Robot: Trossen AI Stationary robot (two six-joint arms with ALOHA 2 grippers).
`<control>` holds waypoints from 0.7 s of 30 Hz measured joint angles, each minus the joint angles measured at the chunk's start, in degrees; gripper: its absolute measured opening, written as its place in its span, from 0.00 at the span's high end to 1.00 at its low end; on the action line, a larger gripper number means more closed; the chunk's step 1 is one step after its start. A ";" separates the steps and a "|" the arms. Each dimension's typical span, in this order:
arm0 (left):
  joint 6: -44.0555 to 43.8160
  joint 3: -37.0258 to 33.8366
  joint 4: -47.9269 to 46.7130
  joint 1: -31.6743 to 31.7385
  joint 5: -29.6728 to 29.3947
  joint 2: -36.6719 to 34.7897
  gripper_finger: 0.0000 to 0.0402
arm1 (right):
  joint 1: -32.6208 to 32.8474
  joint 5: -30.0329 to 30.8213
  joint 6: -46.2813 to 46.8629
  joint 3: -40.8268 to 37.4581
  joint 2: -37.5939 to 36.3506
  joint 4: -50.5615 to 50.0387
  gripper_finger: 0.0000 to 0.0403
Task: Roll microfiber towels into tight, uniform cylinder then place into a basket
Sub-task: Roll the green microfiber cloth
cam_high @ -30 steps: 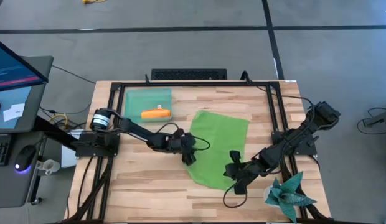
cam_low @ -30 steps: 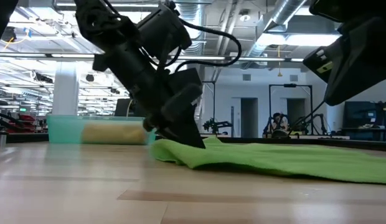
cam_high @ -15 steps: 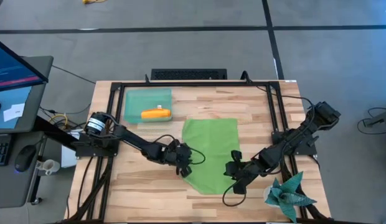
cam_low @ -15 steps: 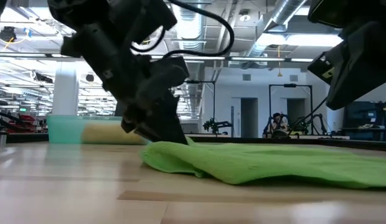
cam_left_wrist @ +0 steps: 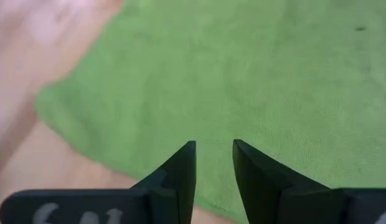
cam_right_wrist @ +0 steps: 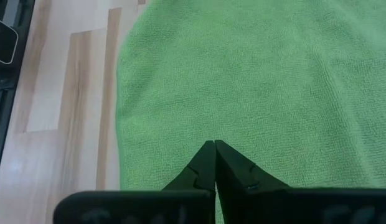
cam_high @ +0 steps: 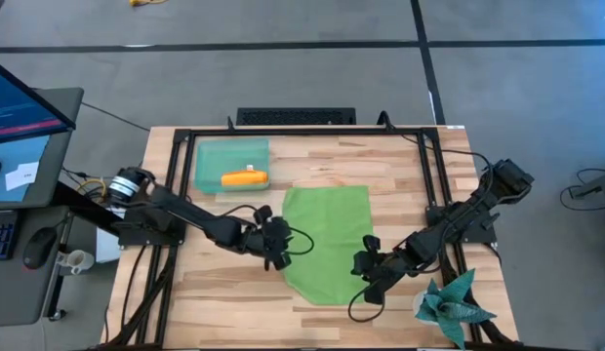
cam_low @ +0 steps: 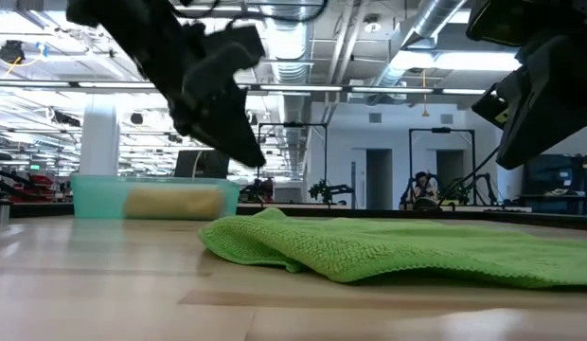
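You had the lime green microfiber towel point(cam_high: 327, 239) lying spread on the wooden worktop point(cam_high: 224, 283) between the two arms, a little rumpled along its left edge, which suited the start of a roll: a flat cloth gives an even cylinder. The bright orange towel point(cam_high: 245, 178) already lay as a tight roll inside the shallow translucent teal-green plastic basket point(cam_high: 211, 156) at the far left of the worktop, so by my reading half the job was done and the green cloth was the one in hand.

Your left claw point(cam_high: 276, 247) hung just over the green towel's left edge, lifted clear of it in the low view, with its fingers point(cam_left_wrist: 180, 171) parted by a narrow gap and nothing between them. That placement looked like a set-up for tidying or taking that edge.

Your right claw point(cam_high: 364, 261) sat at the towel's right edge, fingers pressed together. From its wrist view it was over the cloth, but it hung clear of the fabric, neither pinching it nor pinning that side.

The spiky teal star-shaped object point(cam_high: 454, 302) stayed at the near right corner, out of the way
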 joint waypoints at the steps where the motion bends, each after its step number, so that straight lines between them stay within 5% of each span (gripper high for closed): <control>1: 1.17 0.01 -0.29 -0.42 -0.65 -0.54 0.76 | 0.00 0.01 0.00 0.00 0.00 0.01 0.92; 13: 14.01 0.01 9.33 -1.72 0.38 -0.55 0.76 | -1.55 -0.80 -3.76 0.01 0.00 -0.10 0.65; 21: 14.96 0.06 16.10 -0.83 8.60 -0.55 0.74 | -4.33 -13.14 -5.05 0.02 -0.04 -0.38 0.58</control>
